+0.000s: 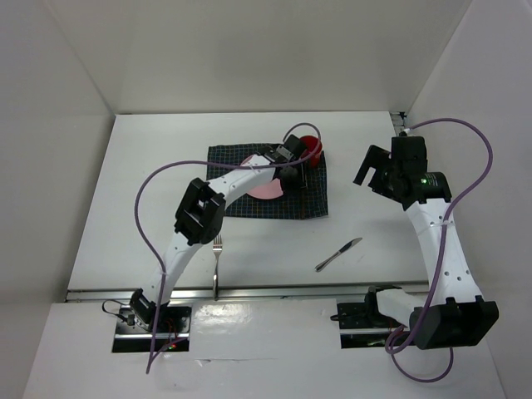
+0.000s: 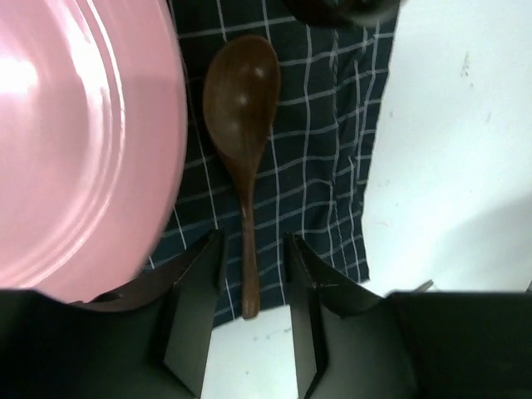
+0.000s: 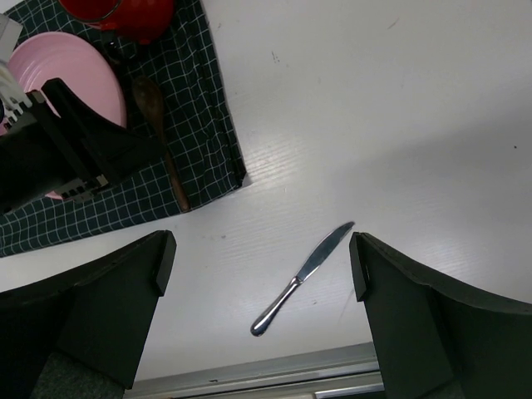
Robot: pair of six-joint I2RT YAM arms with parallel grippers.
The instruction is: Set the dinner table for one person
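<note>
Big flat matte-white tabletop (image 1: 141,216): rectangular, far larger than all else on it, filling mid of top view. Metal rail (image 1: 274,292) along near edge at 6 o'clock. A few small dark specks on surface in wrist views.

Toward 12 o'clock of tabletop, dark checked mat (image 1: 314,201) lying flat, w/ pink plate (image 1: 268,190) on it and red cup (image 1: 312,149) at mat's 1 o'clock corner. On mat just beside plate, at its 3 o'clock, wooden spoon (image 2: 242,108), bowl toward far side, handle tip reaching mat's near edge. On bare white at 7 o'clock of mat, fork (image 1: 217,263), tines to 12, handle end by rail. At 5 o'clock of mat, also on bare white, knife (image 1: 339,254) lying aslant, well apart from fork.

Over mat's right part, left end effector (image 2: 252,243) approx. half open, fingers (image 2: 199,291) standing either side of spoon handle w/ gap showing on both sides; gripping nothing. Up above tabletop at 3 o'clock of mat, right end effector (image 3: 262,245) spread wide, holding nothing; knife seen on surface below, betw. its two fingers.
</note>
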